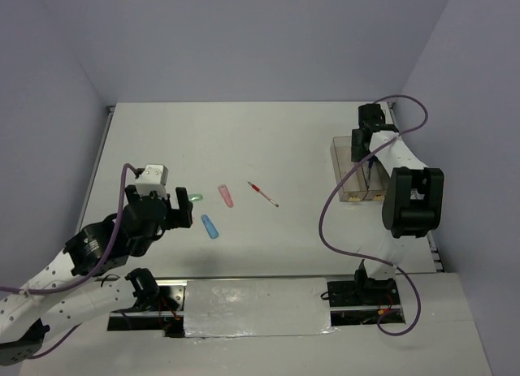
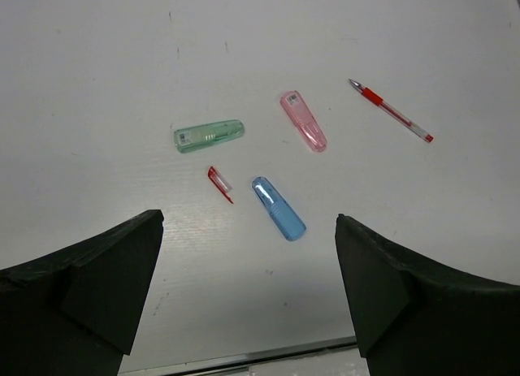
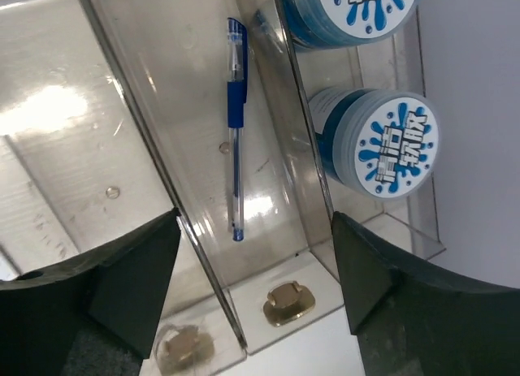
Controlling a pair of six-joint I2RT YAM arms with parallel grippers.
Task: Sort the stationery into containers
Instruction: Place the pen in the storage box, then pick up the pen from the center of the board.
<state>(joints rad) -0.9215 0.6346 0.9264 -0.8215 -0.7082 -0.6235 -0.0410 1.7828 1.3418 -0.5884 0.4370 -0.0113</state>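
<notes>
Loose stationery lies on the white table: a green piece (image 2: 209,136), a pink piece (image 2: 303,121), a blue piece (image 2: 278,207), a small red cap-like piece (image 2: 219,183) and a red pen (image 2: 390,110). My left gripper (image 2: 249,230) hovers open just short of them, holding nothing. At the far right stand the clear containers (image 1: 349,169). My right gripper (image 3: 256,222) is open above them, nothing between its fingers. A blue pen (image 3: 236,124) lies in the middle bin. Two blue-and-white tubs (image 3: 386,140) (image 3: 349,10) sit in the neighbouring bin.
From above, the green piece (image 1: 195,197) sits right by my left gripper (image 1: 180,202), with the pink piece (image 1: 225,196), blue piece (image 1: 210,226) and red pen (image 1: 262,193) to its right. A purple cable (image 1: 329,213) loops beside the right arm. Brass knobs (image 3: 288,301) show on the front ends of the bins.
</notes>
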